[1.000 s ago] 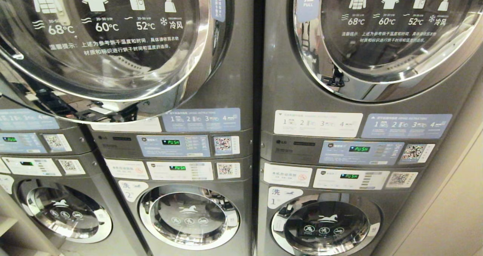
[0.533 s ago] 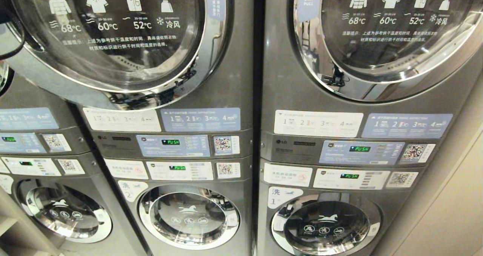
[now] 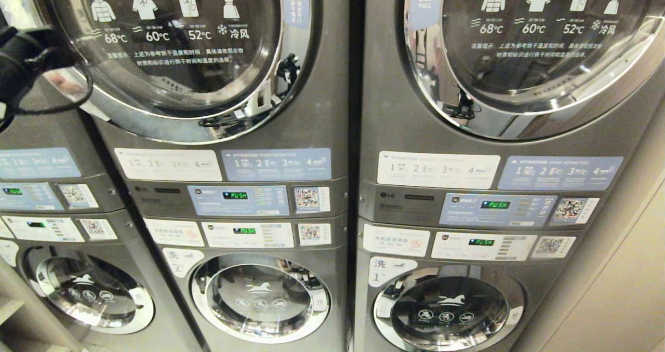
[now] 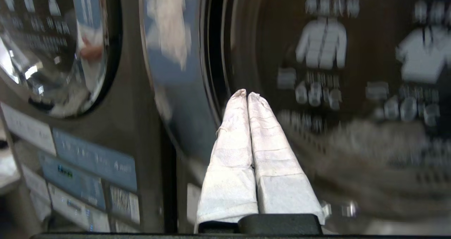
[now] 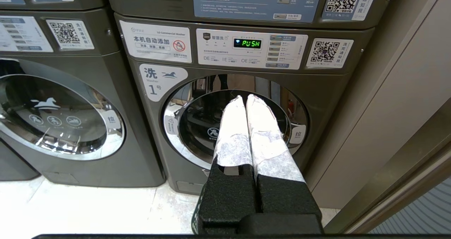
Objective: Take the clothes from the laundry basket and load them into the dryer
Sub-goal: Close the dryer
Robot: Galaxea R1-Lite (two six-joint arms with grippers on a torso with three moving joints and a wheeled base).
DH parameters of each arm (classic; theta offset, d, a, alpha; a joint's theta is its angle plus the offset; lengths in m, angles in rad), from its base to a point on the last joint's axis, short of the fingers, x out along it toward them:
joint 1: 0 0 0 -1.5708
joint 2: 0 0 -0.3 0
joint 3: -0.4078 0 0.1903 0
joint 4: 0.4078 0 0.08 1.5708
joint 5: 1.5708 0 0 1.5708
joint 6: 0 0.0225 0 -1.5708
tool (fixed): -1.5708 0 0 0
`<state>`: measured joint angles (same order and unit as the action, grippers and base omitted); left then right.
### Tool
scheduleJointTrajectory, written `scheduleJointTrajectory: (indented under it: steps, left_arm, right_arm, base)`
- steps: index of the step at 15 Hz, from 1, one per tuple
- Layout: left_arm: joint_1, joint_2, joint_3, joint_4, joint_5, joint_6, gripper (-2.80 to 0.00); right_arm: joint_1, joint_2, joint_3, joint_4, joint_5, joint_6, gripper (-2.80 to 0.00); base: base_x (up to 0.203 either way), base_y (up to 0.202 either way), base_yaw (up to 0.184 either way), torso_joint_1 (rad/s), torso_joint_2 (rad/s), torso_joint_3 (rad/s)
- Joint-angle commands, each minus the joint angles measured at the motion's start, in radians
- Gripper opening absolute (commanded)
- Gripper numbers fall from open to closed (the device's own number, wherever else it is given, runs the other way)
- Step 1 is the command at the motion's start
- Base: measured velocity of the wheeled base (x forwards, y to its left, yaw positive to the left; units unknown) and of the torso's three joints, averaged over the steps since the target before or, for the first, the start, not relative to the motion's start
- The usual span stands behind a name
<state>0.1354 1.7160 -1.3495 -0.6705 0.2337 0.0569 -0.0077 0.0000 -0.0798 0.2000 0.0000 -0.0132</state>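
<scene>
My left gripper (image 4: 247, 95) fingers together, empty, by dryer door (image 3: 171, 56) rim; risk: tips slip off chrome, door stays unlatched.

Grey dryer (image 3: 228, 82), upper unit, round chrome-rimmed glass door (image 3: 171, 45) nearly closed

The lower row holds three front-loading washers. The right washer (image 3: 441, 310) carries a label reading "洗 1" (image 3: 387, 269) at the upper left of its round door. The middle washer (image 3: 260, 297) carries a "洗 2" label (image 3: 182, 261). The left washer (image 3: 88, 289) is partly cut off. Above each door, a control panel display (image 3: 480, 242) shows "PUSH" in green, with a QR code sticker (image 3: 550, 246) beside it. A pale floor (image 5: 88, 210) lies before the machines, and a beige wall (image 3: 618, 289) stands at the right.
</scene>
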Motion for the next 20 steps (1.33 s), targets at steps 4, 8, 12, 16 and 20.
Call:
scheduleJointTrajectory:
  steps: [4, 8, 12, 16, 20]
  left_arm:
    - [0.027, -0.055, 0.257, -0.048, 0.108, -0.087, -2.8]
    - [0.051, 0.065, 0.243, -0.136, 0.091, -0.127, -2.8]
    - [0.036, 0.089, 0.243, -0.243, 0.025, -0.085, -2.8]
    - [-0.015, -0.064, 0.414, -0.245, 0.008, -0.059, -2.8]
    - [-0.026, -0.115, 0.466, -0.248, -0.005, -0.056, -2.8]
  right_arm:
    - [0.0, 0.0, 0.0, 0.001, 0.001, 0.001, -2.8]
    - [0.0, 0.0, 0.002, -0.001, 0.002, 0.007, -2.8]
    - [0.0, 0.0, 0.002, -0.001, 0.002, 0.004, -2.8]
    - [0.0, 0.0, 0.003, -0.001, 0.0, 0.006, -2.8]
    - [0.0, 0.0, 0.003, -0.001, 0.0, -0.002, -2.8]
  base:
    - [0.0, 0.0, 0.0, 0.0, 0.0, 0.0]
    - [0.0, 0.0, 0.0, 0.0, 0.0, 0.0]
    - [0.0, 0.0, 0.0, 0.0, 0.0, 0.0]
    - [0.0, 0.0, 0.0, 0.0, 0.0, 0.0]
    - [0.0, 0.0, 0.0, 0.0, 0.0, 0.0]
